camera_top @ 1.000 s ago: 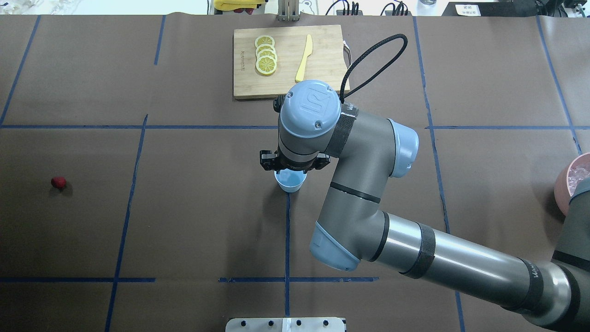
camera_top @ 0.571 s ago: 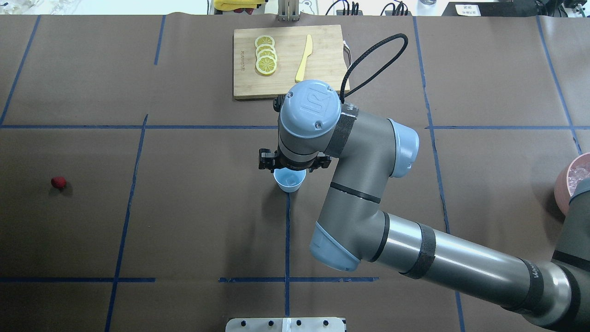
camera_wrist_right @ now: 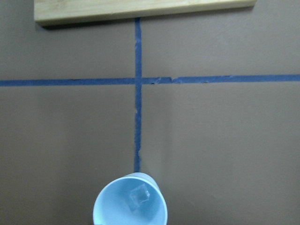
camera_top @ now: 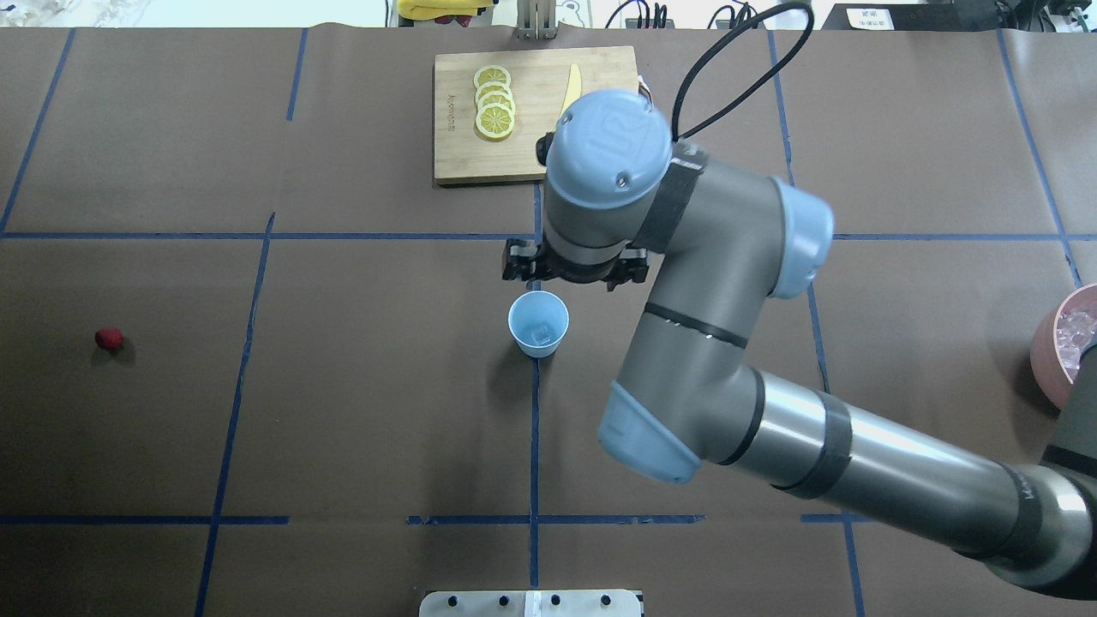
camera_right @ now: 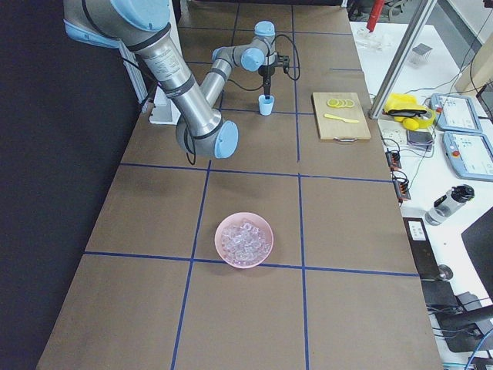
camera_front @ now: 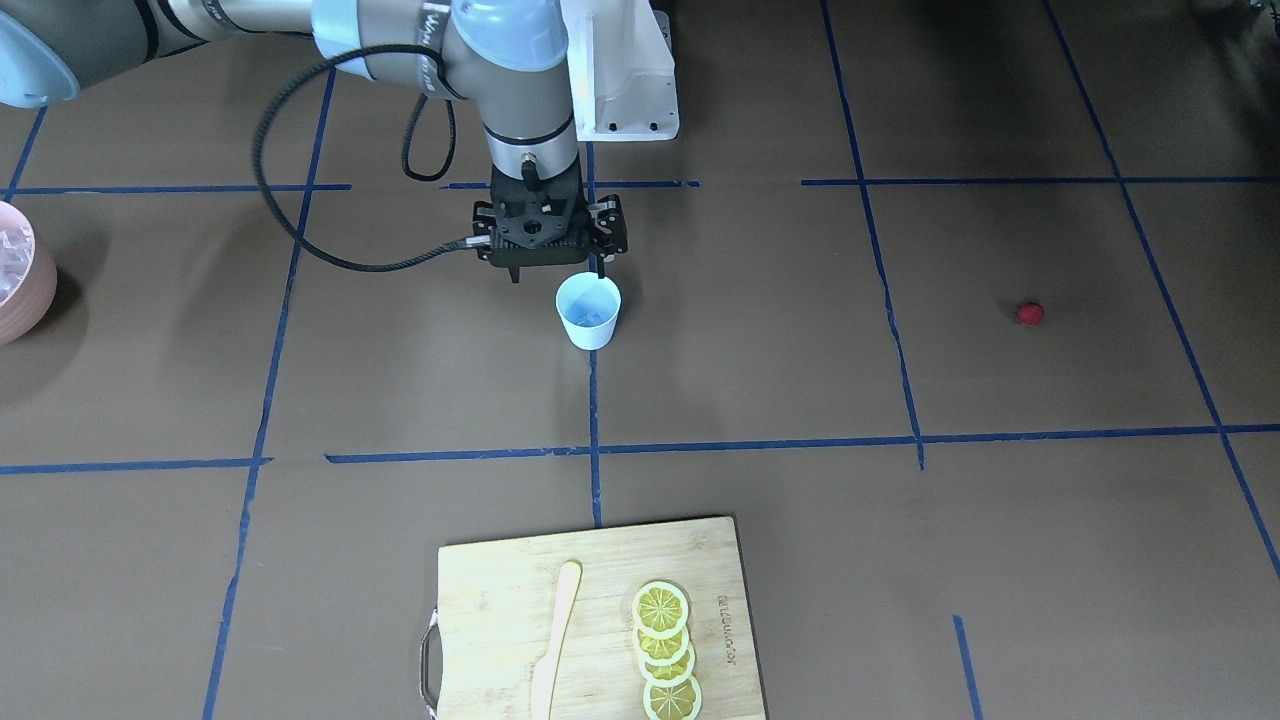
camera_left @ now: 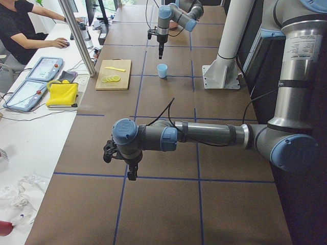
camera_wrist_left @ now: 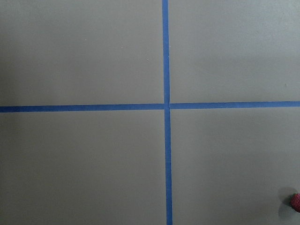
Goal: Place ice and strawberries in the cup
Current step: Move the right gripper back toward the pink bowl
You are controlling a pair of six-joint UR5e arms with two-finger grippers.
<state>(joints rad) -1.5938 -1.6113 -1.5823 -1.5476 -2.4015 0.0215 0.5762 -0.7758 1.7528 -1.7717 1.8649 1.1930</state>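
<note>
The pale-blue cup stands upright at the table's middle, and also shows in the front view and the right wrist view. One clear ice cube lies in it. My right gripper hangs open and empty just beside the cup, on the cutting-board side in the overhead view. The red strawberry lies alone far to the left, and at the left wrist view's bottom right edge. My left gripper hovers over bare table. I cannot tell whether it is open or shut.
A pink bowl of ice cubes sits at the table's right edge. A wooden cutting board with lemon slices and a yellow knife lies at the far middle. Blue tape lines cross the brown table.
My right gripper has risen and moved away from over the cup toward the cutting board. The cup's whole mouth now shows, with the ice cube inside.
</note>
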